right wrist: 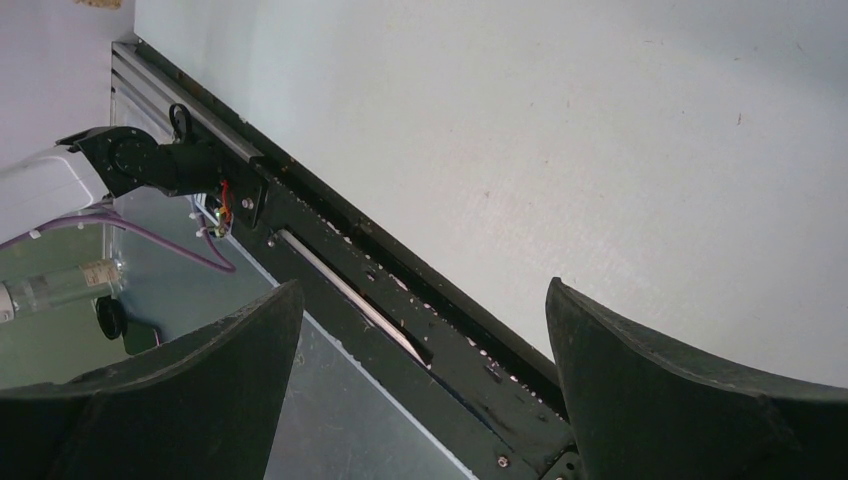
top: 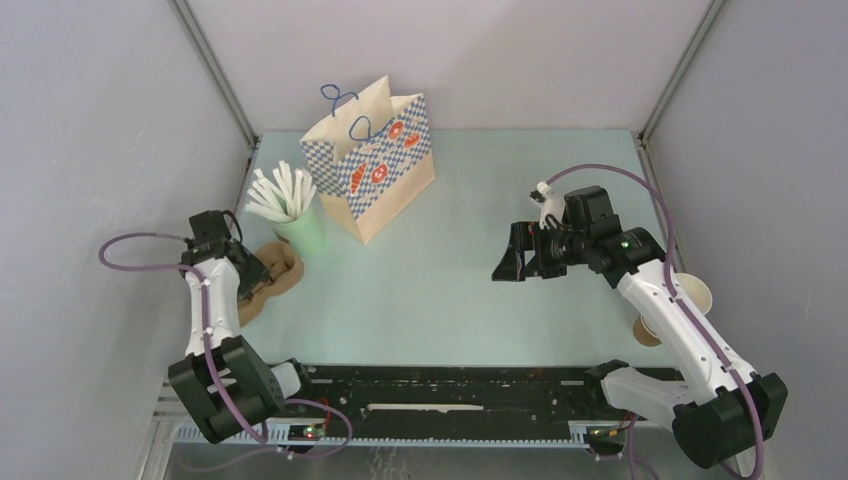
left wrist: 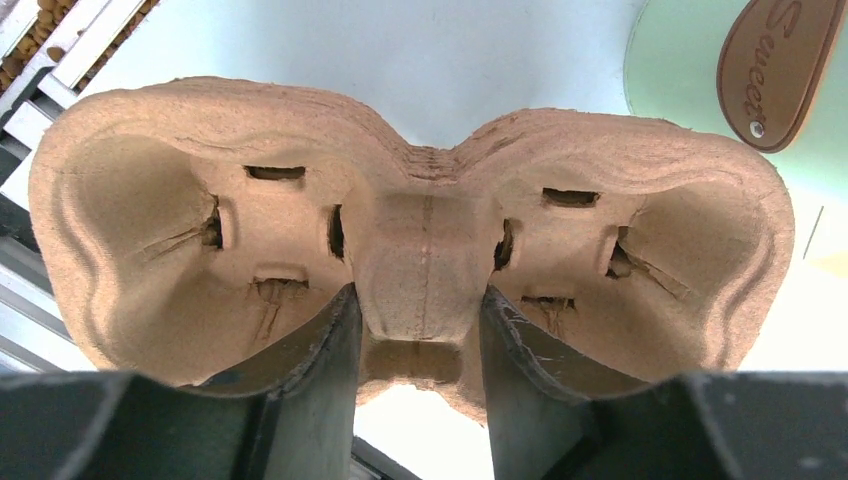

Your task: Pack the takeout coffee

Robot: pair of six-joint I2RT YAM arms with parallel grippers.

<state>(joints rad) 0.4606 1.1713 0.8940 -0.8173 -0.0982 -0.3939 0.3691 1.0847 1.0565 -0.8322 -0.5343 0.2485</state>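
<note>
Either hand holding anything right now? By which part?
Left hand pinches the pulp cup carrier by its centre ridge between the two wells. Right hand is open, empty.

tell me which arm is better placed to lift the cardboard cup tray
Left: the left claw grips the cup tray at its middle ridge. The right claw hangs open and empty over the table, well away from it.

pulp carrier [left wrist: 420,250]: rough matt fibre | checkered bag [top: 385,175]: smooth paper | table [top: 450,300]: smooth matt | left tool [left wrist: 418,300]: matt black
</note>
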